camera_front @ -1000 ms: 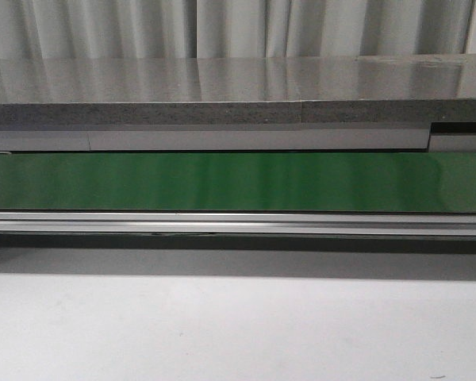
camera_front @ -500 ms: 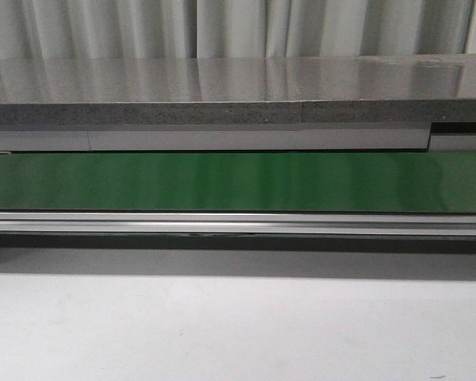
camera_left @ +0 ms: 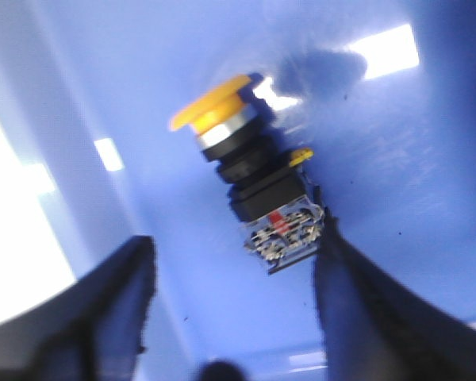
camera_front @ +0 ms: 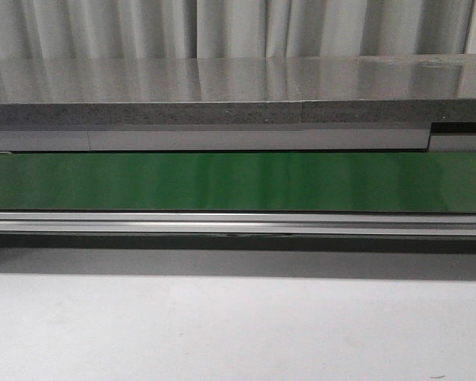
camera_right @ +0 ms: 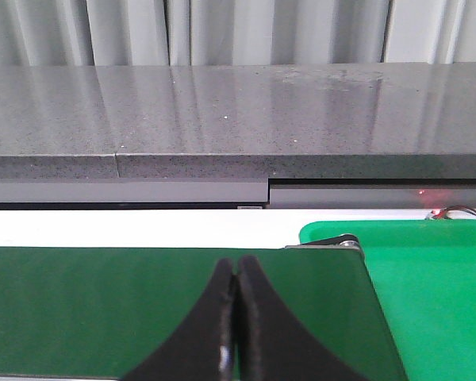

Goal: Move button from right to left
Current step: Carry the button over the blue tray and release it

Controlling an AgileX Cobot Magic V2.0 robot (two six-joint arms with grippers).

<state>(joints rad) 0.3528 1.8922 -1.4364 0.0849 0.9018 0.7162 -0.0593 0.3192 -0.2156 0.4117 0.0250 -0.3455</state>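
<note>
In the front view, only a green conveyor belt (camera_front: pixel 238 182) is seen; no button or arm is shown.

In the left wrist view, the button (camera_left: pixel 250 184) is seen lying on a blue surface (camera_left: pixel 397 182), ahead of the left end effector (camera_left: pixel 234 298), whose jaws are spread wide. Its long axis is slanted, the yellow cap pointing away.

In the right wrist view, the right end effector (camera_right: pixel 236 317) is seen closed and empty over the belt, so the left arm is judged nearer.

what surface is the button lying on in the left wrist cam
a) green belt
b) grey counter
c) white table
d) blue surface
d: in the left wrist view the button lies on its side on a blue surface, between the spread fingers of the open left claw, untouched by either.
</note>
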